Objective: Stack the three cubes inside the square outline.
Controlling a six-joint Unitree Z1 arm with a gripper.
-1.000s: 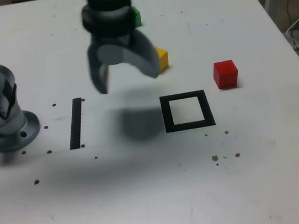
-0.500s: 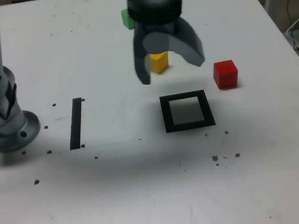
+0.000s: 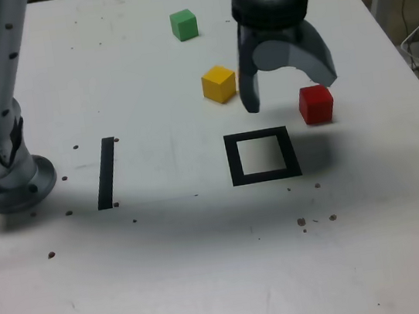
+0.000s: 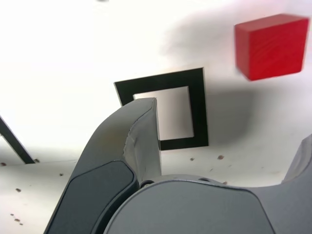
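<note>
Pincer wide open, holding nothing. Red cube just beside it looks light, rigid, maybe wood; I'd pinch two opposite flat faces.

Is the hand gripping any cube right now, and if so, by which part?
Nothing is held. The hand hangs open above the table, its fingers spread with empty space between them. The red cube sits on the table beside it, not gripped.

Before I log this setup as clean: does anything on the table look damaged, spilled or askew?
Only small dark specks scattered near the square outline. The red cube, yellow cube and green cube sit flat, intact.
</note>
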